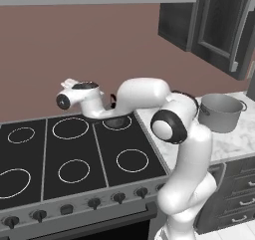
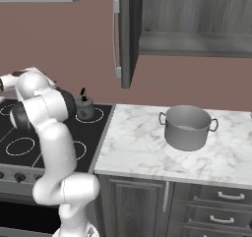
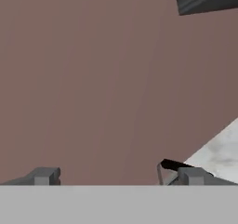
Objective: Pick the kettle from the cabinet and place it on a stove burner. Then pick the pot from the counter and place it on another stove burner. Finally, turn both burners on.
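The pincer (image 3: 116,175) stands spread wide and pinches nothing: in the hand view its two fingertips (image 3: 42,175) rise far apart with bare wall between them. Just past one fingertip peeks the black arched handle of the kettle (image 3: 173,166), so the kettle sits low and close beside the pincer, not between its tips.

In the right base view the kettle (image 2: 84,107) rests upright inside a white ring, the rear burner (image 2: 93,115) nearest the counter, on the stove (image 1: 79,157). The first step therefore looks finished, and the arm (image 1: 139,97) hangs over the back of the cooktop, free of the kettle.

Farther from the pincer, across the stove edge, lies the counter (image 2: 142,142), and on it, well apart from the hand, stands the pot (image 2: 188,127), upright and lidless. Beyond and above is the cabinet (image 2: 194,19), its door (image 2: 124,34) swung open.

My judgement is that the step in hand is the turn from kettle to pot. The next move calls for lifting clear of the kettle's handle without knocking it, swinging over the counter, and settling the spread tips astride the pot's rim or a loop handle before closing. A free burner (image 1: 132,160) waits for it, with the knobs (image 1: 118,197) along the front edge for the last step.
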Controlling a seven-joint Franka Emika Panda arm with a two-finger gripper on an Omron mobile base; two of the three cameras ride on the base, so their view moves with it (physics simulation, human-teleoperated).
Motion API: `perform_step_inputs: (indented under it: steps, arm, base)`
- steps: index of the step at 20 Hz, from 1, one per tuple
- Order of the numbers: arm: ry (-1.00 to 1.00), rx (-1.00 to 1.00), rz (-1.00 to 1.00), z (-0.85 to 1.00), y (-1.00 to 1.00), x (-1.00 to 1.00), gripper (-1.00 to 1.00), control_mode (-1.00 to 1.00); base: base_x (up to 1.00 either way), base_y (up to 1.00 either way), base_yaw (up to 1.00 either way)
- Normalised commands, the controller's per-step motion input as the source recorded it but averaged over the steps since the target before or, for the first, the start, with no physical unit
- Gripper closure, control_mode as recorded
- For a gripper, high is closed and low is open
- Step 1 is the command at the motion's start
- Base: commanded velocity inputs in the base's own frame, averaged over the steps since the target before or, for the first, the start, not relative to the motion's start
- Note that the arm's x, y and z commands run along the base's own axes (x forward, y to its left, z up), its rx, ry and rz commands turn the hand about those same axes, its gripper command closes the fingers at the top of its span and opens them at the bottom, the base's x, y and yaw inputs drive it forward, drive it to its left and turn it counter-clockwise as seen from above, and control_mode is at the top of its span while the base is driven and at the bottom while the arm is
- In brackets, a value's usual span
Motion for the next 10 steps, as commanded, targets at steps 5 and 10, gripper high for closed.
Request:
perform_step_inputs:
  steps: [5,10]
  arm:
    - [0.00,0.21,-0.02,0.37,-0.07,-0.48,-1.00,-1.00]
    - [0.00,0.20,-0.02,0.34,-0.12,-0.52,-1.00,-1.00]
  base:
    - [0.00,0.00,0.00]
    - [0.00,0.00,0.00]
